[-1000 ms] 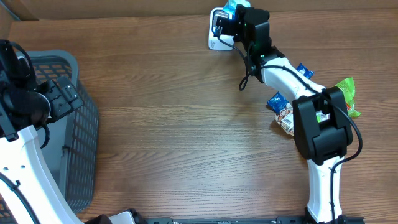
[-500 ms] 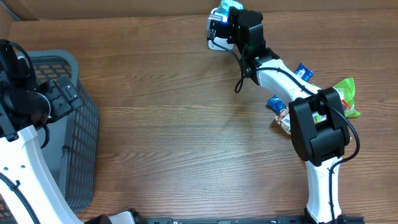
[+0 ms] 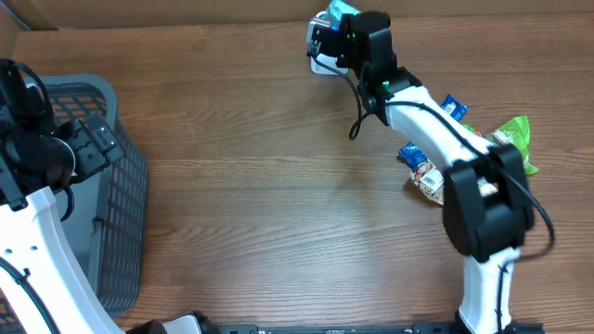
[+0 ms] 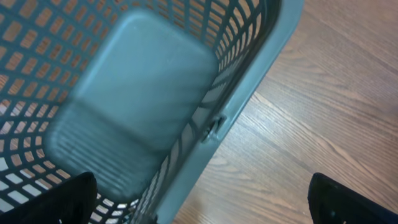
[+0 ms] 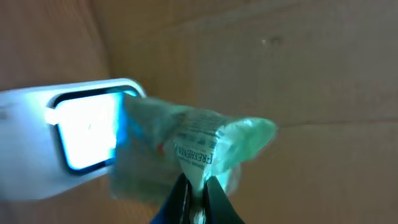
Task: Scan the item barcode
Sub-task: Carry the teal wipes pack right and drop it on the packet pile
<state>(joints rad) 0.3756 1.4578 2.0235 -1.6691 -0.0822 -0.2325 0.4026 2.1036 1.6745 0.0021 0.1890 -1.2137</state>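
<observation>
A white barcode scanner (image 3: 318, 61) stands at the table's far edge, and its window (image 5: 87, 127) glows bright blue in the right wrist view. My right gripper (image 3: 347, 30) is shut on a pale green crinkled packet (image 5: 205, 140), pinching its lower edge, and holds it just right of the scanner window. From overhead only the packet's teal tip (image 3: 342, 8) shows above the gripper. At the far left my left gripper (image 4: 202, 193) hangs open over the rim of the grey basket (image 4: 143, 99), with nothing between its fingers (image 4: 65, 199).
The grey mesh basket (image 3: 125, 213) fills the left edge of the table. Several snack packets lie by the middle of the right arm: a blue one (image 3: 453, 107), a green one (image 3: 516, 137), another blue one (image 3: 410, 150) and a pale one (image 3: 428, 182).
My right gripper has carried the packet slightly left, closer in front of the scanner. The left arm has not moved.
</observation>
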